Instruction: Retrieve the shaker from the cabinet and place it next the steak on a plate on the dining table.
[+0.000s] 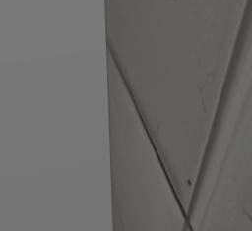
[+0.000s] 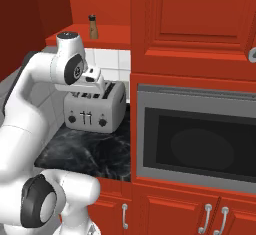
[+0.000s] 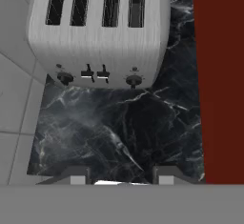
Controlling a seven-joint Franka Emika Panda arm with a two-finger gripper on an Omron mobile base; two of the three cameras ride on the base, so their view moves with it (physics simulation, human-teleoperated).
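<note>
Red cabinets (image 2: 195,24) surround a built-in microwave (image 2: 197,139). The white arm (image 2: 25,114) bends over a black marbled counter (image 3: 119,127) holding a silver four-slot toaster (image 3: 97,32). The gripper (image 3: 121,174) hangs above bare counter, fingers parted, holding nothing. The shaker (image 2: 93,27) stands upright on the open cabinet shelf above.
</note>
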